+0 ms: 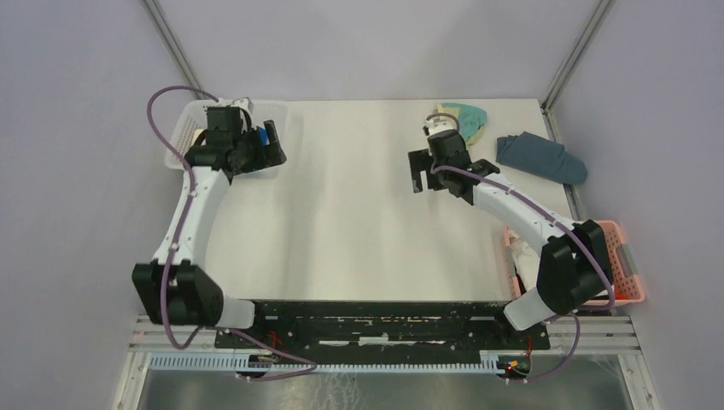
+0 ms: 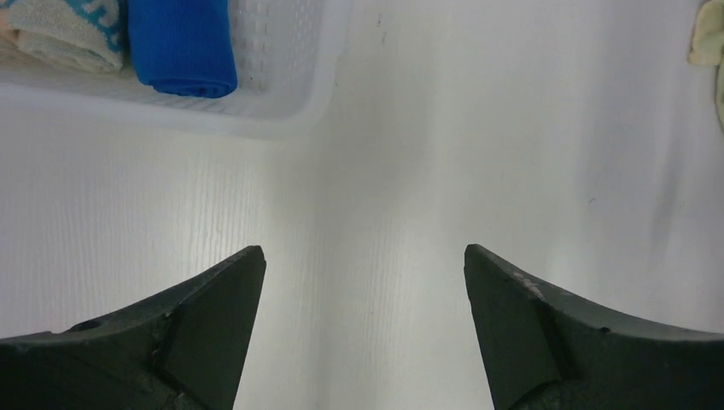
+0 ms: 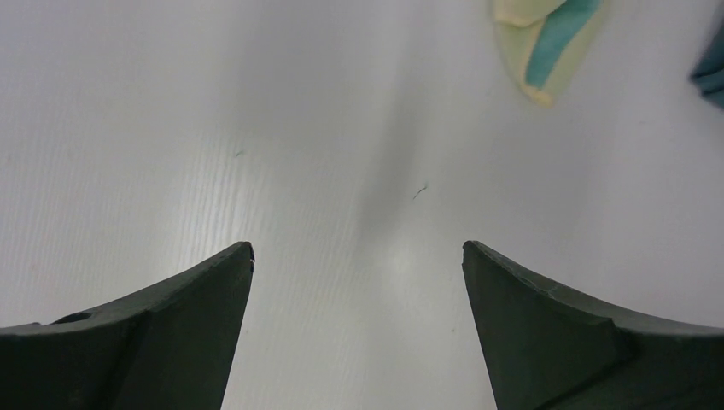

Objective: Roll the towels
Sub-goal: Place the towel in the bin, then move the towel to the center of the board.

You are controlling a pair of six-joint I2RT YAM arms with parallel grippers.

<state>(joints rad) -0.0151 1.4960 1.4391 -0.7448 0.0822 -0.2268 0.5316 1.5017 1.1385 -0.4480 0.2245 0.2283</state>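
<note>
From above, the blue towel (image 1: 265,135) lies in the white basket (image 1: 182,130) at the far left. The yellow towel (image 1: 470,116) lies loose at the far right, near a slate cloth (image 1: 542,158).

Left wrist: the left gripper (image 2: 363,273) hangs over bare table, jaws wide apart and holding nothing. The blue towel is rolled, beside a patterned roll (image 2: 68,30).

Right wrist: the right gripper (image 3: 359,265) gapes fully, empty, with the yellow towel ahead to its right.

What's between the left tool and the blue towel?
The white basket's wall, then bare table. The blue towel lies inside that basket, and the open left tool is outside it. The left wrist view shows this.
</note>
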